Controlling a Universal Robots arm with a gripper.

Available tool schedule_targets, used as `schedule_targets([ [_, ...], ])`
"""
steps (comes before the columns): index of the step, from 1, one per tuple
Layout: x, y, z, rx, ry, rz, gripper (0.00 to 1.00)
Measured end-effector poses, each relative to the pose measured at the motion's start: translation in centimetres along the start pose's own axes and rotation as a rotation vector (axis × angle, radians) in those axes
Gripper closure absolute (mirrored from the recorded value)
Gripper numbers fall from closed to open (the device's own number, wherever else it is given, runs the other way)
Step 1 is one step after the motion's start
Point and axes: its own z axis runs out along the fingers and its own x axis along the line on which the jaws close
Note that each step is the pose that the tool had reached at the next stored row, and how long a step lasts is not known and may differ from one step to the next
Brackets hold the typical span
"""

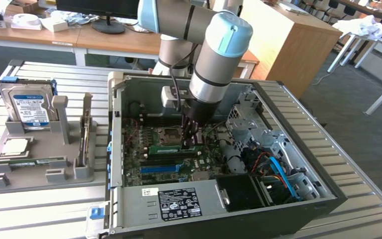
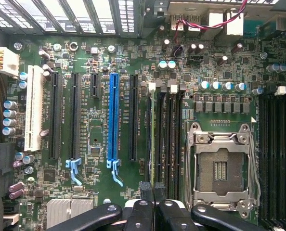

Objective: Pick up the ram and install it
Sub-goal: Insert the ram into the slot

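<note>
**Closed pincer at the ram in its slot**

The gripper [image 2: 152, 188] is closed, its tips together at one end of the ram [image 2: 152, 137]. Whether they pinch the ram or only press on it, I cannot tell. The ram stands edge-up in a memory slot just beside the processor socket [image 2: 222, 163]. In the exterior view the gripper [image 1: 191, 139] hangs inside the open case [image 1: 297, 124], well clear of its walls.

The flat green motherboard [image 2: 99, 72] bears a long blue plastic slot [image 2: 114, 115], a white plastic slot [image 2: 33, 108] and black ones. Glossy black end effector [image 2: 152, 187]; thin green ram [image 1: 167, 148].
</note>
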Motion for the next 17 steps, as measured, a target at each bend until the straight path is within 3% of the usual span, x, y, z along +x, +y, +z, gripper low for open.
schedule_targets([
  [17, 0.08, -0.01, 0.12, 0.0001, -0.0002, 0.0, 0.88],
])
